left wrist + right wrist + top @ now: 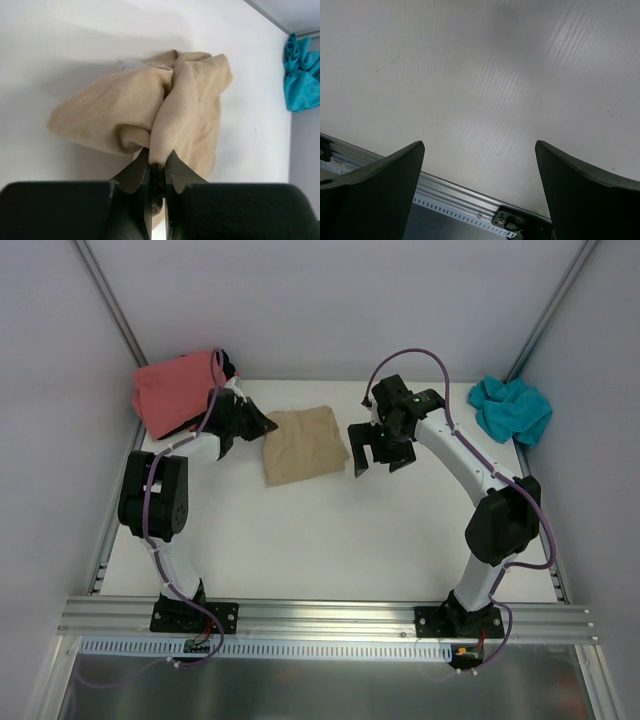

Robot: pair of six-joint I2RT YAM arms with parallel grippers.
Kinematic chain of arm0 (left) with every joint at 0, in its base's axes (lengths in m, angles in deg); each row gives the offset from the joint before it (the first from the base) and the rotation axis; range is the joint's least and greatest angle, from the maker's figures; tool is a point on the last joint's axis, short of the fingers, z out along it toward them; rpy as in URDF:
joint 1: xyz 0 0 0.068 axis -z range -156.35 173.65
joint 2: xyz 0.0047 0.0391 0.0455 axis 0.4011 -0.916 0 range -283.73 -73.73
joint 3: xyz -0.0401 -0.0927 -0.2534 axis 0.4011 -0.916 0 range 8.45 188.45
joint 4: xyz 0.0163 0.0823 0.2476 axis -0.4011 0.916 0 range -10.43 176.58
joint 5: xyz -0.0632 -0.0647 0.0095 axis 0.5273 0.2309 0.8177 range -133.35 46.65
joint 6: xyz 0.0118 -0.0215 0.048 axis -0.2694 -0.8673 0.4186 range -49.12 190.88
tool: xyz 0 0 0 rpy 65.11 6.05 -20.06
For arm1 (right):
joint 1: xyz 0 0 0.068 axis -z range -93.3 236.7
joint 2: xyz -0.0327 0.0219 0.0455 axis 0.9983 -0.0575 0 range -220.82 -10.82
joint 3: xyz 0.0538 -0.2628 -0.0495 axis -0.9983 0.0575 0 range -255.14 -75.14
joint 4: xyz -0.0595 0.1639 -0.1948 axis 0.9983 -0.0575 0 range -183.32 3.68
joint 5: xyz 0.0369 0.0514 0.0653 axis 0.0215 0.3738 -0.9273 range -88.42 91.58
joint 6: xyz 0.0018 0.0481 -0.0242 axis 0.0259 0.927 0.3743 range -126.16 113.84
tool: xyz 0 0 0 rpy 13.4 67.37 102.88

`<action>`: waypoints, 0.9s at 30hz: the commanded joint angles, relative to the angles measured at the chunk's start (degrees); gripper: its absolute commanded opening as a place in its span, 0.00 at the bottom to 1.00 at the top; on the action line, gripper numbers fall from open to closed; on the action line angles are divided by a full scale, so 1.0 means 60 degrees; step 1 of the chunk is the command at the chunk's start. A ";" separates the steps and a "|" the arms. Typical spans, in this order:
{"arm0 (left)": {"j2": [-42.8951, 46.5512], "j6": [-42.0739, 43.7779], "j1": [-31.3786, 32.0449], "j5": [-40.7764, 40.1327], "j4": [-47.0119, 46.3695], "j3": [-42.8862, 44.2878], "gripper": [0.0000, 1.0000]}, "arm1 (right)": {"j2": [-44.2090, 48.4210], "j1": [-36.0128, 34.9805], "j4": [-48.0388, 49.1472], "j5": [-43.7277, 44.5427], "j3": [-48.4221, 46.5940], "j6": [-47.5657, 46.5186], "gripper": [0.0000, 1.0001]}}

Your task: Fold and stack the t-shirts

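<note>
Left wrist view had the left claw [157,161] clenched at the bottom of the picture, its two dark fingers pinching a bunched fold of the tan t-shirt [135,115] between their tips. Beyond the tips the rest of that shirt lay crumpled on the white table [60,50]. Farther off, up and to the right of the claw, the teal t-shirt [302,75] sat heaped by the wall. Right wrist view showed the right claw [479,147] released, its jaws spread wide, with an aluminium rail [455,192] low between its fingers and the tabletop above that. From the top external view, the tan shirt lay between the two claws, its left edge in the left claw's grip and its right edge just beside the right claw's open fingers. The coral-pink t-shirt [172,392] was piled beyond the left claw, at the far left corner
</note>
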State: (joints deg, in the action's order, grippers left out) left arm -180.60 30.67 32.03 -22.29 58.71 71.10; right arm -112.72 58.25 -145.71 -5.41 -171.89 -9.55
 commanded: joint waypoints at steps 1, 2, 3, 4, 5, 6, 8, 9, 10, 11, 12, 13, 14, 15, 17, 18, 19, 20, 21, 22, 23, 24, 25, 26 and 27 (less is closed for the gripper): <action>-0.0262 0.2244 0.0053 -0.0478 0.4101 0.2092 0.00 | 0.0446 -0.0049 0.0246 -0.0242 -0.0032 0.0273 0.99; -0.0468 0.2378 0.0053 -0.0478 0.4527 0.2517 0.00 | 0.0490 -0.0049 0.0275 -0.0242 -0.0047 0.0273 0.99; -0.0992 0.2467 0.0039 -0.0347 0.4923 0.3377 0.00 | 0.0549 -0.0034 0.0290 -0.0228 -0.0061 0.0273 0.99; -0.1243 0.2685 0.0039 -0.0288 0.5710 0.3806 0.00 | 0.0593 -0.0020 0.0304 -0.0228 -0.0062 0.0273 1.00; -0.1464 0.2760 0.0024 -0.0258 0.6023 0.4159 0.00 | 0.0622 -0.0005 0.0305 -0.0228 -0.0033 0.0288 0.99; -0.1959 0.2862 0.0009 -0.0084 0.6446 0.5018 0.00 | 0.0738 0.0039 0.0334 -0.0228 -0.0003 0.0274 1.00; -0.2416 0.3126 -0.0005 -0.0024 0.7542 0.5785 0.00 | 0.0856 0.0097 0.0363 -0.0271 0.0070 0.0273 0.99; -0.2809 0.3185 -0.0005 0.0063 0.7839 0.6441 0.00 | 0.0944 0.0185 0.0465 -0.0286 0.0201 0.0259 1.00; -0.2973 0.3200 -0.0034 0.0151 0.8031 0.6679 0.00 | 0.1061 0.0200 0.0495 -0.0344 0.0275 0.0259 1.00; -0.3120 0.3185 -0.0035 0.0225 0.8366 0.6870 0.00 | 0.1105 0.0229 0.0510 -0.0374 0.0319 0.0244 0.99; -0.3353 0.3185 -0.0035 0.0312 0.8486 0.7191 0.00 | 0.1149 0.0331 0.0539 -0.0403 0.0435 0.0230 0.99; -0.3471 0.3200 -0.0049 0.0429 0.8632 0.7369 0.00 | 0.1222 0.0361 0.0554 -0.0462 0.0480 0.0215 1.00; -0.3574 0.3214 -0.0049 0.0431 0.8807 0.7530 0.00 | 0.1252 0.0405 0.0583 -0.0491 0.0524 0.0200 1.00; -0.3706 0.3273 -0.0049 0.0431 0.9012 0.7763 0.00 | 0.1296 0.0449 0.0626 -0.0520 0.0611 0.0186 0.99; -0.3780 0.3361 -0.0064 0.0139 0.9291 0.8086 0.00 | 0.1398 0.0551 0.0685 -0.0623 0.0714 0.0229 1.00; -0.3853 0.3535 -0.0050 -0.0007 0.9641 0.8509 0.00 | 0.1428 0.0581 0.0744 -0.0667 0.0758 0.0244 1.00; -0.3897 0.3609 -0.0049 -0.0371 0.9833 0.8774 0.00 | 0.1457 0.0595 0.0773 -0.0711 0.0846 0.0259 1.00; -0.3955 0.3755 -0.0049 -0.0607 1.0212 0.9270 0.00 | 0.1486 0.0610 0.0802 -0.0740 0.0876 0.0273 0.99; -0.3956 0.3844 -0.0049 -0.0827 1.0317 0.9463 0.00 | 0.1516 0.0625 0.0817 -0.0755 0.0919 0.0273 1.00; -0.3898 0.3932 -0.0049 -0.1192 1.0332 0.9567 0.00 | 0.1530 0.0639 0.0832 -0.0784 0.0992 0.0288 0.99; -0.3694 0.4019 -0.0049 -0.1369 1.0289 0.9568 0.00 | 0.1560 0.0669 0.0875 -0.0784 0.1022 0.0303 1.00; -0.3605 0.4194 -0.0049 -0.1545 1.0216 0.9553 0.00 | 0.1574 0.0698 0.0919 -0.0799 0.1066 0.0303 0.99; -0.3532 0.4298 -0.0049 -0.1692 1.0143 0.9553 0.00 | 0.1575 0.0727 0.0934 -0.0843 0.1095 0.0332 0.99; -0.3444 0.4400 -0.0064 -0.1954 1.0157 0.9611 0.00 | 0.1589 0.0756 0.0964 -0.0828 0.1096 0.0332 0.99; -0.3429 0.4604 -0.0050 -0.2044 1.0186 0.9670 0.00 | 0.1618 0.0786 0.0993 -0.0828 0.1110 0.0361 0.99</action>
State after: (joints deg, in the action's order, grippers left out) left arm -204.95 54.01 31.92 -29.48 116.59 126.88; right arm -106.41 62.23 -141.12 -9.23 -165.23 -8.24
